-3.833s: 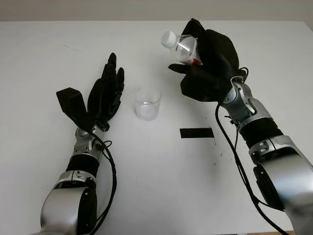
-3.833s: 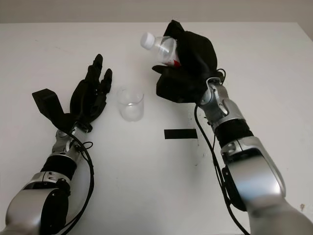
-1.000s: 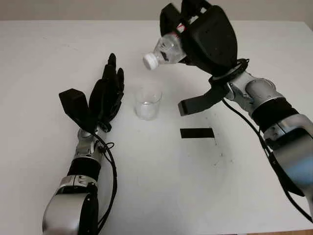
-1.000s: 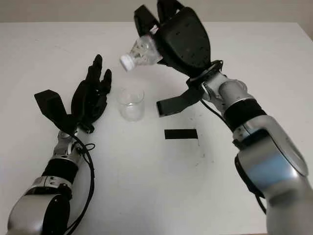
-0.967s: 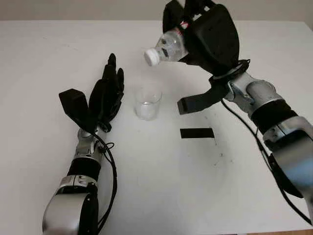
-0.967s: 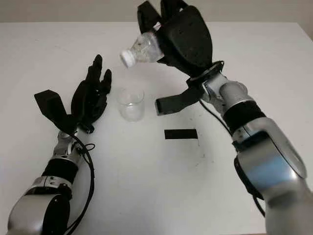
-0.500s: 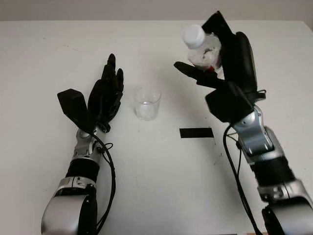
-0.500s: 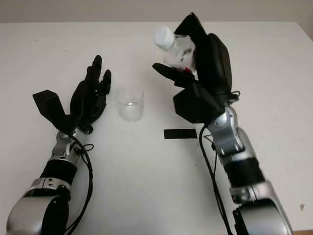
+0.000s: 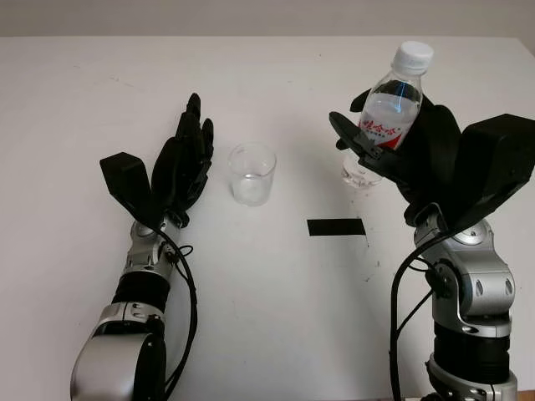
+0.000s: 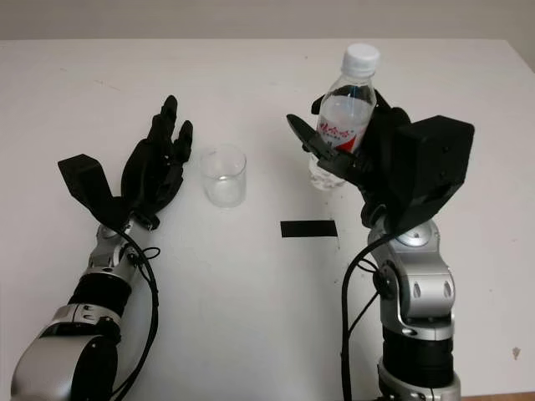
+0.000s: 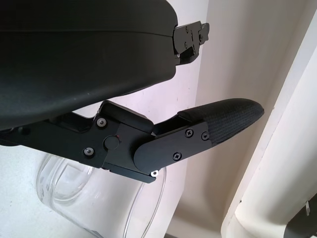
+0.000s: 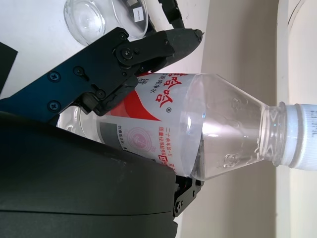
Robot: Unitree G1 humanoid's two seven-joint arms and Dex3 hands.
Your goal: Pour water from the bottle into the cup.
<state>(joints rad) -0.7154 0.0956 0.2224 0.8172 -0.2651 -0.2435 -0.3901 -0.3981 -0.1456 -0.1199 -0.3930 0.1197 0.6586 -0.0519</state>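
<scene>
A clear plastic bottle [image 9: 386, 117] with a white cap and a red-and-white label is held up off the table, nearly upright, at the right of the table's middle, my right hand [image 9: 393, 154] curled around its body. In the right wrist view the bottle [image 12: 198, 134] lies across the picture between the black fingers [image 12: 124, 59]. The clear cup [image 9: 252, 174] stands upright left of the bottle, well apart from it. My left hand [image 9: 185, 163] is open just left of the cup, not touching it. The left wrist view shows the cup [image 11: 94, 198] close beside that hand's finger [image 11: 213, 124].
A strip of black tape [image 9: 336, 226] lies on the white table [image 9: 267, 309] in front of the bottle. The table's far edge meets a pale wall [image 9: 251, 17].
The bottle was tipped with its cap over the cup earlier. It has since swung upright and moved right and toward the table's near edge. The left hand and cup stayed put.
</scene>
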